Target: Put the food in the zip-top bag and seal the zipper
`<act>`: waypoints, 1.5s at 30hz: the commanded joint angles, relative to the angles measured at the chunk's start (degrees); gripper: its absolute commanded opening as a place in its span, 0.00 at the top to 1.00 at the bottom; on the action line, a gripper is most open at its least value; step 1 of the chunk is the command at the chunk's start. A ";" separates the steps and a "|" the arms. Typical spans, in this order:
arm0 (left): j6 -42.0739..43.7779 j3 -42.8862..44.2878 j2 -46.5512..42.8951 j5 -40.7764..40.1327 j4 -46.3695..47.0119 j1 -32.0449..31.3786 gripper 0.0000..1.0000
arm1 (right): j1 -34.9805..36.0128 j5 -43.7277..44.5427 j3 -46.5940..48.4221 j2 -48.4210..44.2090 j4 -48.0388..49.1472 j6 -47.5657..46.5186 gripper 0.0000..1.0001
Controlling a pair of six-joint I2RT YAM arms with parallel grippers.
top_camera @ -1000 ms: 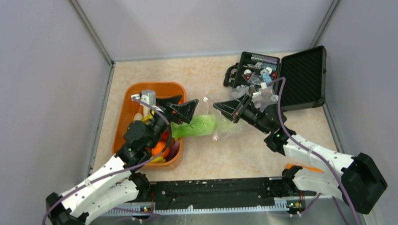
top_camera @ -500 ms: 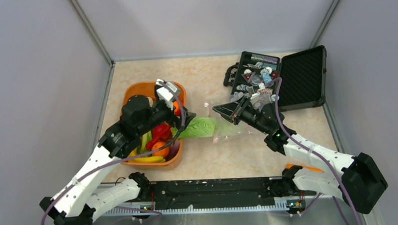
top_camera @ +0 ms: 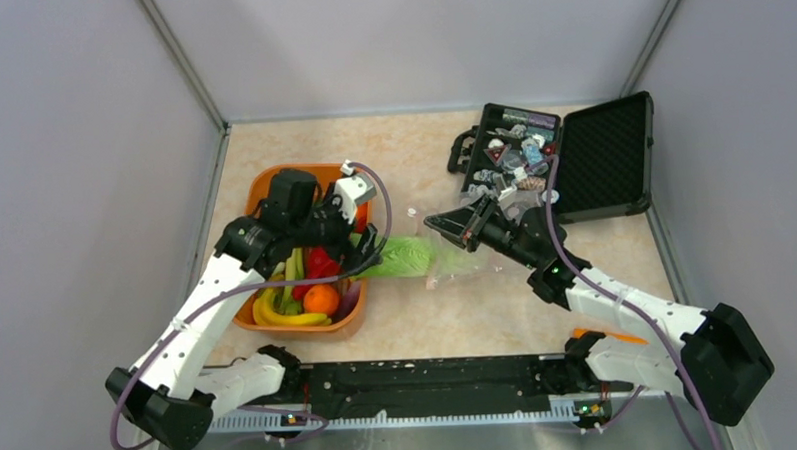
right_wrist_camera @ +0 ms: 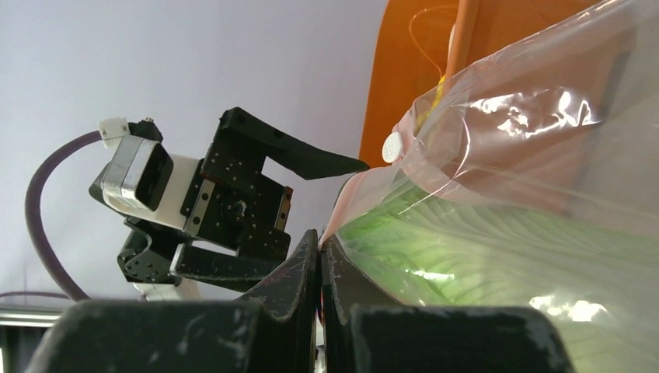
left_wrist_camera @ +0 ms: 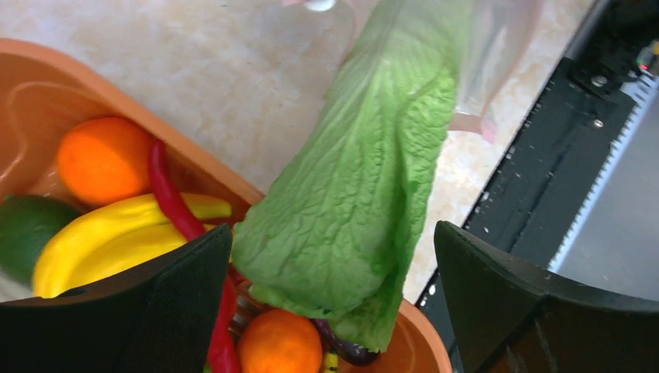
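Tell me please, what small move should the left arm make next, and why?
Probably close the open left gripper on the lettuce leaf and push it deeper: much of it lies outside the zip-top bag, over the orange tub rim, while the right gripper pinches the bag's edge.

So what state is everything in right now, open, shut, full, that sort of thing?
left gripper, open wide, jaws either side of the leaf, not gripping it
right gripper, shut on the bag's mouth edge
zip-top bag, mouth open, unsealed
green leaf, partly inside the bag, free end over the tub rim
orange tub, holding toy fruit
black case, lid open
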 commanded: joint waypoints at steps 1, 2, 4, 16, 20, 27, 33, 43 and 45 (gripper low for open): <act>3.76 2.69 2.53 10.06 -3.33 0.43 0.01 | -0.66 -1.59 2.77 0.58 3.63 -0.95 1.00; 4.07 2.76 3.03 10.89 -3.87 0.39 0.01 | -0.66 -1.64 2.90 0.58 3.58 -1.09 1.00; 4.53 3.12 4.50 9.92 -5.24 0.41 0.01 | -0.66 -1.64 3.05 0.57 3.37 -1.26 1.00; 5.27 4.56 8.78 10.77 -7.64 0.51 0.41 | -0.72 -1.44 2.81 0.79 3.46 -1.74 1.00; 4.68 4.88 8.00 13.44 -6.52 0.47 0.87 | -0.74 -0.78 1.76 0.67 3.59 -1.49 1.00; 2.08 4.06 4.95 15.31 -2.42 0.49 1.00 | -0.74 0.53 -0.10 0.34 3.95 -0.99 1.00; -3.36 1.00 -2.00 15.34 7.40 1.18 1.00 | -0.91 3.41 -1.66 -1.15 1.68 -1.56 1.00; -9.86 -4.67 -1.24 15.96 16.69 1.99 1.00 | -1.03 -1.19 2.28 -2.29 4.74 -4.91 1.00; -9.63 -3.77 0.89 17.15 16.88 1.97 1.00 | -1.01 -2.77 3.70 -1.97 3.59 -5.35 1.00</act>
